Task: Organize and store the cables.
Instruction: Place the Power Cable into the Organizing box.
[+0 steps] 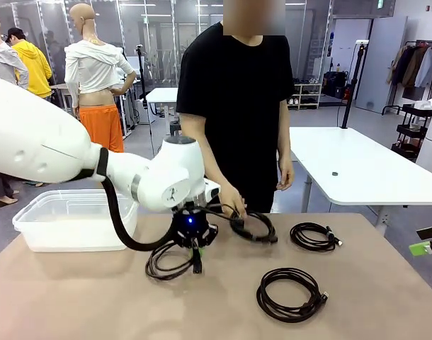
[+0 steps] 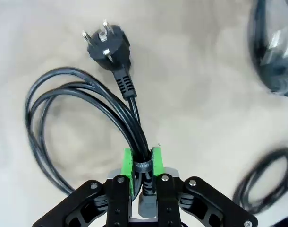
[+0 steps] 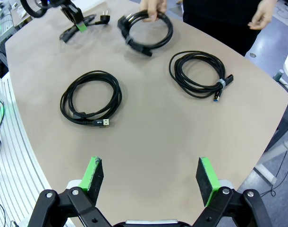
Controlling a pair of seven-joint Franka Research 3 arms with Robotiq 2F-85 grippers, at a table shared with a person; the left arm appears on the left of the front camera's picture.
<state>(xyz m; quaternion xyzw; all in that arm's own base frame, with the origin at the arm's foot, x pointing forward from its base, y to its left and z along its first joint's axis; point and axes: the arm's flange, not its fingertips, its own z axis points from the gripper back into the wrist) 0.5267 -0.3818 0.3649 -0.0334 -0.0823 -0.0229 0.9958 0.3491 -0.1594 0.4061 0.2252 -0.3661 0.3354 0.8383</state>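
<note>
Four cables on bench: plug cable pinched in left end effector; another in person's hand; two lie free. Right end effector wide open, empty.

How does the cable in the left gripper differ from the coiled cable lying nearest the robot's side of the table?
The gripped cable is clamped in the left gripper, while the near cable lies free on the table. The gripped cable ends in a round mains plug with pins, and the near cable ends in a small flat plug. Both are black and looped.
</note>
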